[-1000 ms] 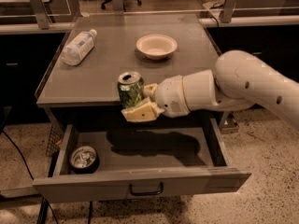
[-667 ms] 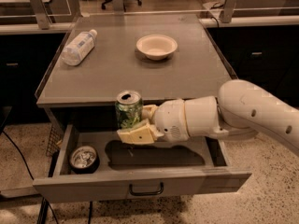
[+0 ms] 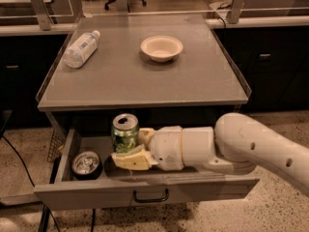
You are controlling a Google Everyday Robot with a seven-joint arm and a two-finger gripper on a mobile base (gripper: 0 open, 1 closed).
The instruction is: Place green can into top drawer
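Note:
The green can [image 3: 124,132] is upright, green with pale markings and a silver top. My gripper [image 3: 130,148] is shut on it, its pale fingers [image 3: 131,158] on either side of the can's lower body. The can hangs inside the open top drawer [image 3: 145,190], left of centre, its top just under the table's front edge. The drawer is pulled out, with a dark bar handle [image 3: 151,196] on its front panel. My white arm [image 3: 241,149] reaches in from the right over the drawer.
A dark-bodied silver-topped can [image 3: 86,164] stands in the drawer's left end, close to the green can. On the grey table top [image 3: 145,76] lie a clear plastic bottle [image 3: 81,49] at the left and a pale bowl [image 3: 161,48] at the back.
My gripper has come down with the green can, from above the table's front edge into the open drawer. The dark can, bottle and bowl have not moved.

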